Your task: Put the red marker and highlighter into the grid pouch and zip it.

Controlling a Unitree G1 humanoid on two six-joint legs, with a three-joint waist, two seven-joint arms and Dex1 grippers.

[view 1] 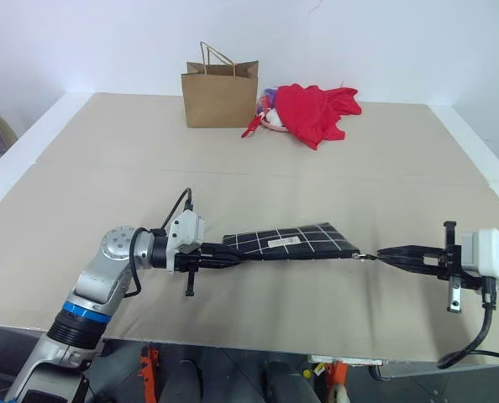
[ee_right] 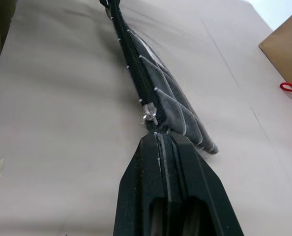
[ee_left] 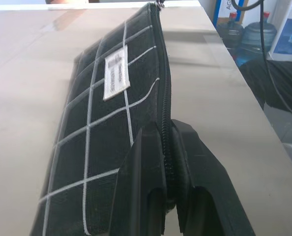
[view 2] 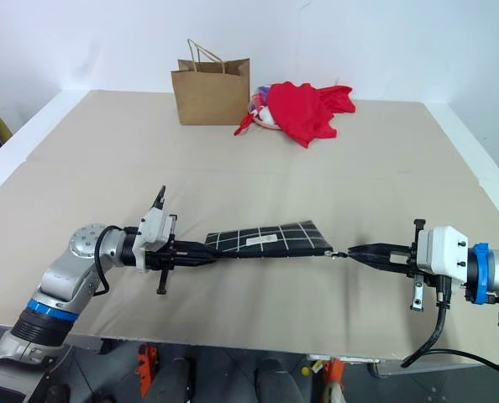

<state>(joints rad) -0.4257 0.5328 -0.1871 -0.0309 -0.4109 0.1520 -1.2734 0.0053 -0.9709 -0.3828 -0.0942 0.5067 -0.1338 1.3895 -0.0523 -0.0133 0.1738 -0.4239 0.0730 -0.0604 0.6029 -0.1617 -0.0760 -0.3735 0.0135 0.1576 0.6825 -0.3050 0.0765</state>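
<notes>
Grid pouch (view 1: 287, 242) hangs stretched between both arms, just above the table (view 1: 333, 159), white label facing up. Left gripper (view 1: 224, 254) is clamped on the pouch's left end at the zip seam, likely to anchor it vs. the pull. Right gripper (view 1: 382, 254) is pinched tight on the pull cord (view 2: 340, 253) at the pouch's right corner; zip slider (ee_right: 149, 116) sits at that end, so zip looks closed or nearly. Red marker & highlighter aren't visible, prob. inside. Brown paper bag (view 1: 220, 94) and red cloth (view 1: 312, 111) lie at the far edge, side by side.
</notes>
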